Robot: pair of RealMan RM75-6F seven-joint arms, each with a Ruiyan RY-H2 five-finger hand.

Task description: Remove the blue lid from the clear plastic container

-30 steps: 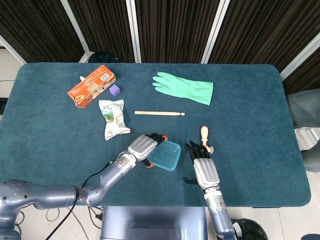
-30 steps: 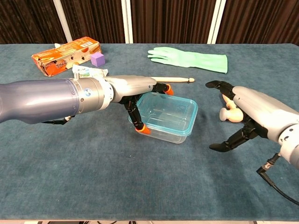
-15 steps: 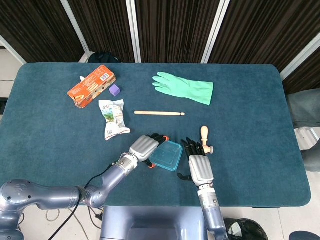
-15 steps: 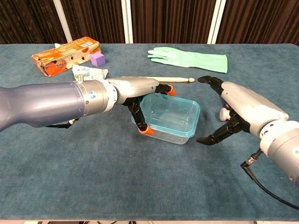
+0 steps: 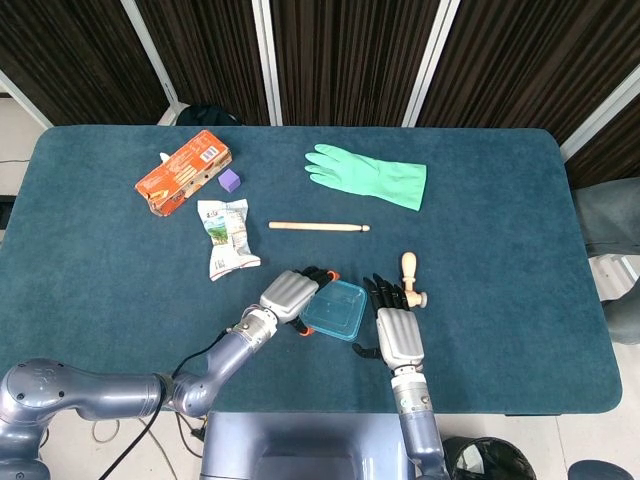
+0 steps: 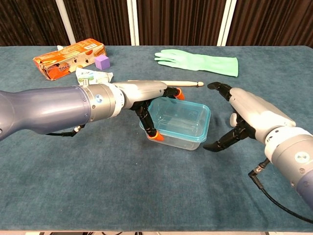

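One clear plastic container (image 5: 333,310) with one blue lid (image 6: 180,119) sits in the lower middle of the head view, on the teal table (image 5: 500,250), with the lid on top of it. Two hands flank it. The left hand (image 5: 290,294) is curled over the container's left end, orange-tipped fingers (image 6: 155,137) against its near-left wall and another orange tip by its far-left corner, so it grips the container. The right hand (image 5: 391,320) lies just to the right of the container with its dark fingers (image 6: 218,145) spread and curved toward the right wall; from the chest view the lowest fingertip is close to the base, and I cannot tell if it touches. It holds nothing. Around them, each counted once: a wooden mallet (image 5: 409,275) immediately behind the right hand, partly hidden by it in the chest view; a wooden stick (image 5: 318,227) lying crosswise above the container; a green rubber glove (image 5: 370,177) in the upper middle; an orange carton (image 5: 183,172) and a small purple cube (image 5: 230,181) in the upper left; and a crumpled snack packet (image 5: 226,237) below them.
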